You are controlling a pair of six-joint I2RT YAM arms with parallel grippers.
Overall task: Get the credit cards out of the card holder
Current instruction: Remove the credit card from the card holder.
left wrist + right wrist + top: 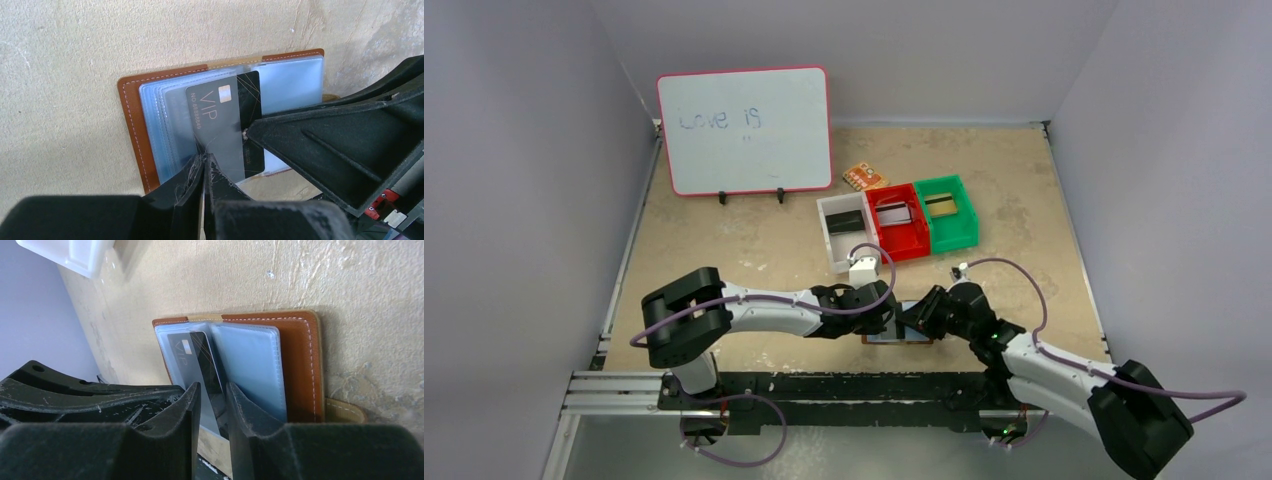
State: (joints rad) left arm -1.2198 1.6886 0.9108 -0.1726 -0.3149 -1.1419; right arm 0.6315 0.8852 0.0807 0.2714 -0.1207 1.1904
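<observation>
The wallet (132, 115) lies open and flat on the table (724, 250) near its front edge, between the two claws, its clear blue pockets (290, 85) facing up. One dark VIP card (220, 125) sticks partway out of a left-hand pocket, its far end tucked under the plastic. Three cards seem to be out already: a dark one (845, 223) in the white bin (829, 245), a silvery one (892, 213) in the red bin (904, 248), and an olive one (941, 206) in the green bin (954, 235), all well apart from the wallet. So the job looks mostly done, with this card left to pull free; the other pockets look empty, though those under the top leaves are hidden. The left claw (205, 172) has its fingers pressed together, and they seem to press down on the clear pocket over the card. The right claw (212, 390) stands a little apart, its tips down at the wallet's middle with the card showing in the gap; whether it presses the wallet down cannot be told.
</observation>
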